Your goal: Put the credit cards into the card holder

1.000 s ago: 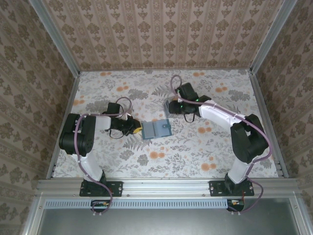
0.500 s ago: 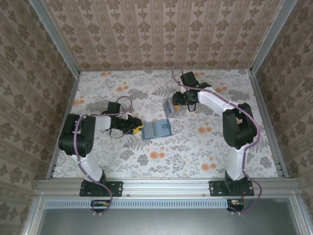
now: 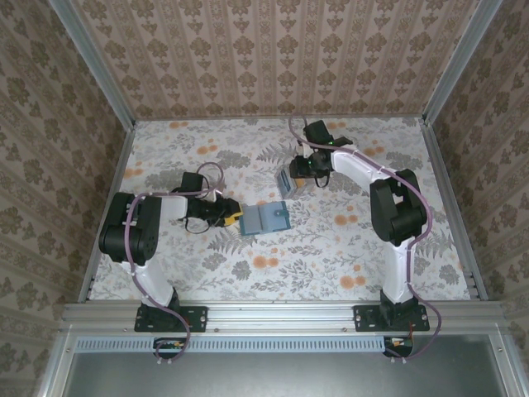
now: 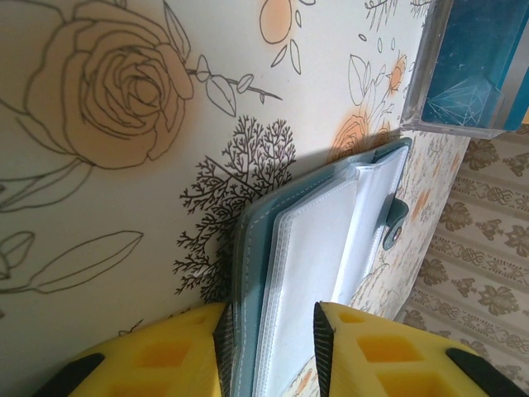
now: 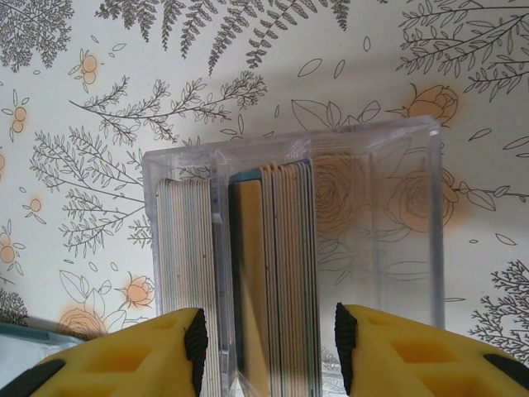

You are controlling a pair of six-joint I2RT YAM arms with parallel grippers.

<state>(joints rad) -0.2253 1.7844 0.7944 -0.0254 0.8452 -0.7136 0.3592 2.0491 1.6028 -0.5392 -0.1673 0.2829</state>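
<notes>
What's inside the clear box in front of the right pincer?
Cards stand on edge in two packs, split by a clear divider. The right part of the box looks bare. Most card faces cannot be seen, since only their edges show.

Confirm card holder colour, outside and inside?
Card holder: teal-blue outside, pale whitish-blue inside. Best in the left wrist view.

card holder's [image 4: 306, 273] near end off-frame

light: bright, even, diffuse | shadows: soft, beside card holder [image 4: 314, 240] | glare: faint sheen on clear box [image 5: 397, 207]
</notes>
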